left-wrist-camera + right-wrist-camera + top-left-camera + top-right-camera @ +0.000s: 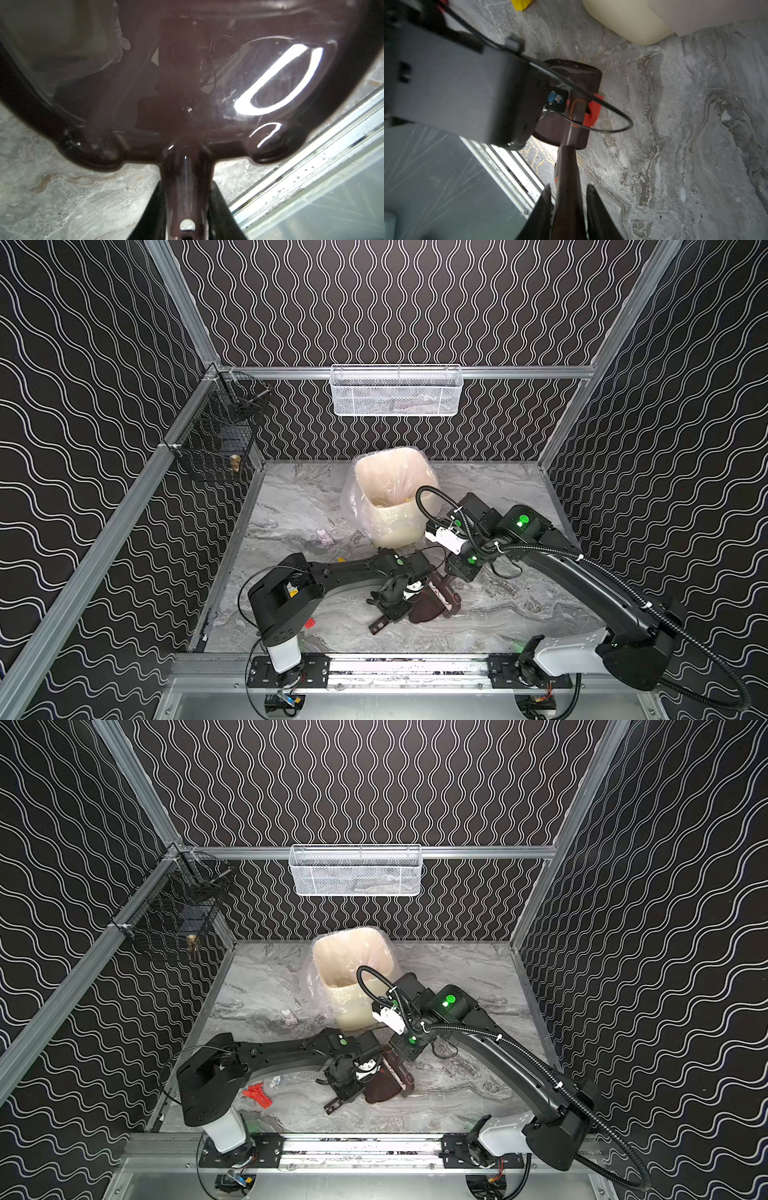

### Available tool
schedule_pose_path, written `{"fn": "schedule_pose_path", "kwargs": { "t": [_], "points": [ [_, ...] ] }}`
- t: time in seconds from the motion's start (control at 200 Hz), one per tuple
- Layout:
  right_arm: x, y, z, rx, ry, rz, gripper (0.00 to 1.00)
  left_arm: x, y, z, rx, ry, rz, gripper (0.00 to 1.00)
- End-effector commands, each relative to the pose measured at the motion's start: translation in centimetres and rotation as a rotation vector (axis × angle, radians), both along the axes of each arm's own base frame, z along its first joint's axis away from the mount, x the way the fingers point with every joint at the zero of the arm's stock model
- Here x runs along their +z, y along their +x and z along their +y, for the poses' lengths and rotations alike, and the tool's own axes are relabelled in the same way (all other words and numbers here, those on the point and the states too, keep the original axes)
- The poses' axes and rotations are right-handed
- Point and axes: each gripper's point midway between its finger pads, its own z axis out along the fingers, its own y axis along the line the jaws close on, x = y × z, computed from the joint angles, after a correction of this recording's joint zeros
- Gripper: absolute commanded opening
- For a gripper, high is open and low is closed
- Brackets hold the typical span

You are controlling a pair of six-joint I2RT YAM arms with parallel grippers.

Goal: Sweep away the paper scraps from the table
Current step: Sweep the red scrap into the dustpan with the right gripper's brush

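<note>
In the left wrist view my left gripper [186, 185] is shut on the handle of a glossy dark brown dustpan [187, 93]. The pan [424, 610] lies low over the marble table [519, 614], front of middle. My right gripper [569, 187] is shut on the brown handle of a brush [571, 128], whose head [448, 593] meets the pan. A red paper scrap [592, 112] lies against the brush. Other paper scraps lie left: red [257, 1094], white with blue [275, 1081], pinkish white [325, 537], yellow [341, 560].
A cream bin with a clear liner [395, 497] stands behind the arms, close to the right wrist. A white mesh basket [395, 391] hangs on the back rail. A black wire basket [216, 435] sits at the back left corner. An aluminium rail [395, 666] borders the front.
</note>
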Motion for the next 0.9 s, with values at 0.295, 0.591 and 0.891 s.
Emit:
{"fn": "schedule_pose_path", "kwargs": {
  "t": [0.295, 0.591, 0.891],
  "points": [
    [2.7, 3.4, -5.2, -0.192, -0.117, -0.121, 0.0, 1.9, -1.5, 0.4, 0.036, -0.044, 0.028, 0.0],
    [1.5, 5.7, -7.2, -0.271, -0.158, -0.139, 0.0, 2.9, -4.5, 1.5, 0.038, -0.026, 0.091, 0.0],
    [-2.0, 6.0, -5.2, -0.2, -0.169, -0.063, 0.0, 1.7, -5.2, 2.5, 0.058, 0.028, 0.112, 0.0]
  ]
}}
